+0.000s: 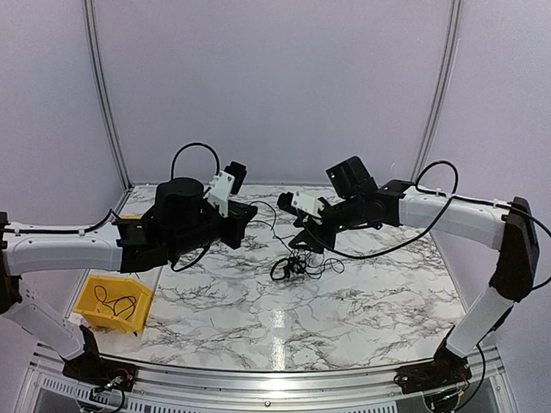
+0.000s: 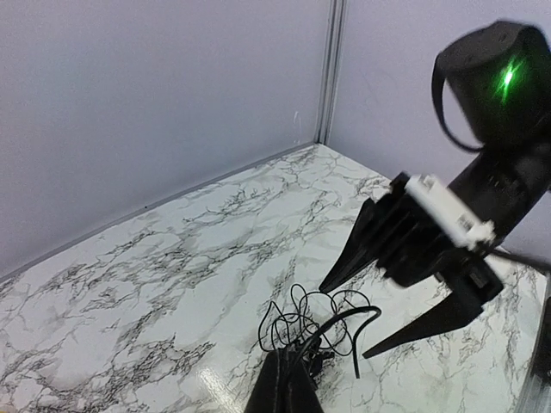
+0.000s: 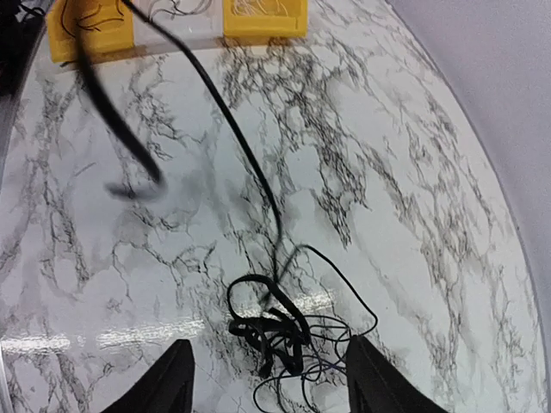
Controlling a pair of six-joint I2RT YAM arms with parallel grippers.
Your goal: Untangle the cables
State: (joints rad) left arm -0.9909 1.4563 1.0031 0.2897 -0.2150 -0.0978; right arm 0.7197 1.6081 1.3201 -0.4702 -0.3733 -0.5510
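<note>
Diffuse overhead light lit the scene brightly and evenly. The glossy tabletop (image 1: 362, 301) returned white glare streaks in every view. The cables (image 3: 275, 331) cast only faint, soft shadows. Motion blurred the right tool (image 2: 344, 323) in the left wrist view, where a green lamp (image 2: 508, 77) flared.

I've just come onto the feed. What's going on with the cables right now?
Both arms are at the bunch of thin black cables in the middle of the marble table. The left gripper is shut and appears to pinch one strand that runs up out of the bunch. The right gripper is open, with its fingers on either side of the bunch, gripping nothing. The bunch is tangled. Another thin wire lies in the yellow bin at the near left.
</note>
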